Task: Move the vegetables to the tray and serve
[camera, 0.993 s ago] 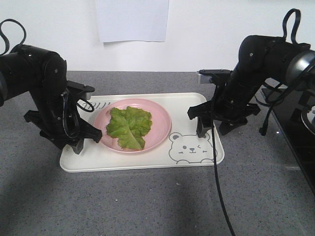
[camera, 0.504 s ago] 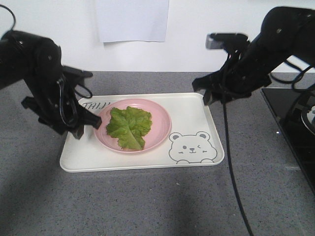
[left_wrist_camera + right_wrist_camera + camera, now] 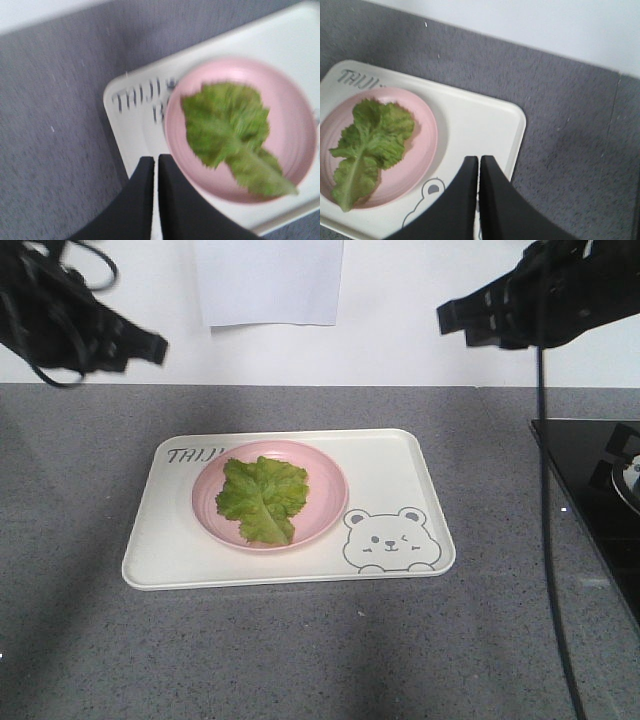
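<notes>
Both grippers (image 3: 155, 172) (image 3: 479, 172) closed, empty, crinkled lettuce (image 3: 262, 499) on round pink plate (image 3: 326, 490), rectangular tray (image 3: 390, 465)

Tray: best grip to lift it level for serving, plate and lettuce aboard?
Probably both short ends at once: the left gripper on the rim by the lettering, the right gripper on the rim beside the bear face. The tray is wide and flat with a raised lip, and the pink plate with lettuce sits left of centre, so one-sided lifting would likely tip it.
</notes>
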### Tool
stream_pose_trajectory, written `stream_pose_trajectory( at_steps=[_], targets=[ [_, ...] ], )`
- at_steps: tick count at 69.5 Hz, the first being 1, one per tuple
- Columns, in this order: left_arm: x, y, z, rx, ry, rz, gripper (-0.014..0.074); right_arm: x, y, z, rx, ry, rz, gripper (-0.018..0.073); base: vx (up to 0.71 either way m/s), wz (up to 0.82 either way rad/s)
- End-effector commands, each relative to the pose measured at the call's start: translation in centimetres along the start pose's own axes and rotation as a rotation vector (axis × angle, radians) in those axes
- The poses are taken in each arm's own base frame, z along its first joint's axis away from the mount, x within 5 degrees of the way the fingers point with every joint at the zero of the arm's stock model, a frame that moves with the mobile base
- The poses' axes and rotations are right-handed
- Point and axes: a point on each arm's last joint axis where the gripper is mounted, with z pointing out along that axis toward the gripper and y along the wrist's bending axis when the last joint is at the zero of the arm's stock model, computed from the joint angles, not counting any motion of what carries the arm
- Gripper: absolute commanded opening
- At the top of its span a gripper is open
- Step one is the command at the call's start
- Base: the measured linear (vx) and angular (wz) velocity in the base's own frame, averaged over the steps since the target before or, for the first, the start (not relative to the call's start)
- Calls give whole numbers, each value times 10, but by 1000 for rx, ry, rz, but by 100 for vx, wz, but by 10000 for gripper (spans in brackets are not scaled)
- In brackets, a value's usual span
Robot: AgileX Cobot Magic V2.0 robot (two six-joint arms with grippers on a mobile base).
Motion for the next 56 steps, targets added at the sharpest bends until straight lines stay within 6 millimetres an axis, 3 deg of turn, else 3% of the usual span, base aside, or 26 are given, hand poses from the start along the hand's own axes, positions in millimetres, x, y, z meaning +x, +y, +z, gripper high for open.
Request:
stream_pose_trajectory(
  at_steps=[1, 11, 17, 25, 32, 37, 47, 56],
  targets=[
    [-14, 1, -55, 10, -251, -14, -8, -12, 3, -41, 16, -185, -36, -5, 0, 0],
    [-11, 4, -108, 17, -420, -31, -8, 12, 6, -65, 27, -285, -44, -5, 0, 0],
    [-5, 7, -134, 10, -489, -29, -8, 43, 7, -73, 30, -304, -53, -5, 0, 0],
    [15, 8, -150, 7, -559, -24, -8, 87, 9, -87, 43, -336, -61, -5, 0, 0],
    [44, 8, -147, 14, -577, -25, -8, 126, 10, -99, 57, -370, -80, -5, 0, 0],
    [77, 8, -135, 22, -556, -29, -8, 153, 12, -108, 62, -402, -80, -5, 0, 0],
    [145, 7, -109, 31, -538, -23, -8, 203, 13, -107, 61, -381, -75, -5, 0, 0],
    [191, 6, -88, 39, -551, -22, -8, 235, 13, -102, 61, -367, -70, -5, 0, 0]
  ],
)
